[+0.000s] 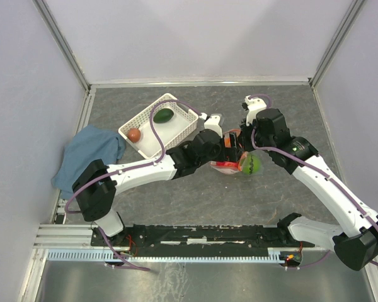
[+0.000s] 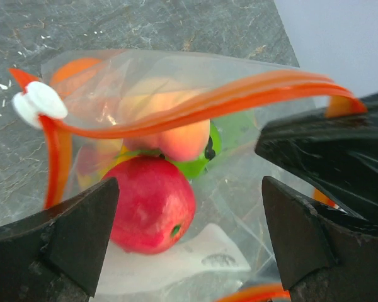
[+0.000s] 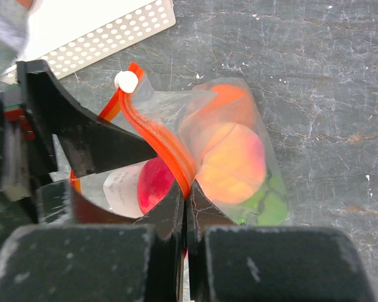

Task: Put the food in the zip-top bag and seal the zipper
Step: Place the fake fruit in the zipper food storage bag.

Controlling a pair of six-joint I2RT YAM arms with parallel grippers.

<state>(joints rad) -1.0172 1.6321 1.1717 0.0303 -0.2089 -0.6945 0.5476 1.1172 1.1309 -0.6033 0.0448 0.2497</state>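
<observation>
Right fingers point(image 3: 169, 217) pinching zipper point(image 3: 157, 141) | left fingers point(image 2: 75, 226) spread, empty, astride zip-top bag point(image 2: 233, 189) | slider point(image 3: 126, 80) at strip's far end, nearer left.

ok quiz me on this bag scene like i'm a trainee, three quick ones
1. True or false: all the food is inside the bag.
2. Which claw is pinching the zipper? A) left claw B) right claw C) neither
3. Fill in: the slider on the zipper is ____ in colour.

Key
1. False: an avocado and a brown piece lie in the basket.
2. B; the left claw is open.
3. White.
</observation>
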